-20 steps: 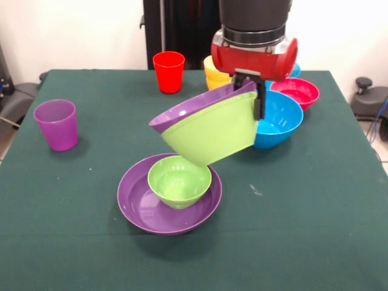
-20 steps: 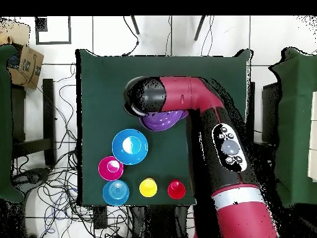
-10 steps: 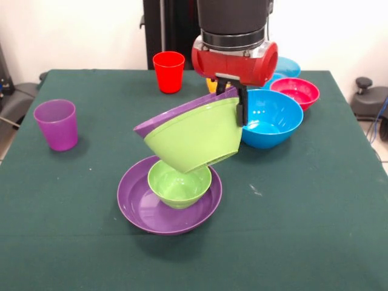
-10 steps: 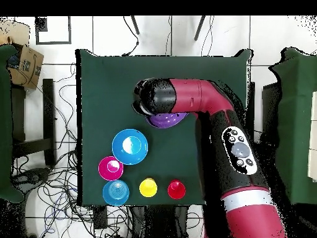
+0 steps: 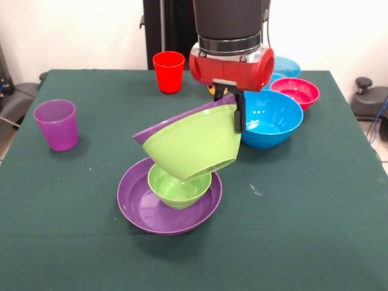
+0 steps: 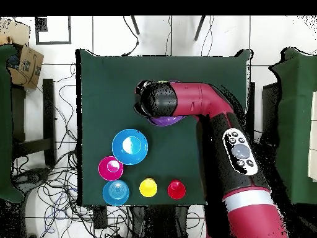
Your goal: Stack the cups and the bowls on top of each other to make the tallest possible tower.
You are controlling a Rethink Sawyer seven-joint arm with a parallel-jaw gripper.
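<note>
- Lime green bowl (image 5: 194, 147) with a purple bowl (image 5: 159, 125) nested inside it hangs tilted, its rim pinched in the gripper (image 5: 233, 112).
- Directly below sits the small green bowl (image 5: 177, 188) in another purple bowl (image 5: 142, 209).
- Judged step: placing; next, lower and level before releasing.

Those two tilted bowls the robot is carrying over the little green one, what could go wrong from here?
The gripper pinches only the rim of the nested purple plastic bowl and lime green plastic bowl, so they might slip. Steeply tilted, they could land crooked on the small green plastic bowl, or knock it within the large purple plastic bowl.
</note>
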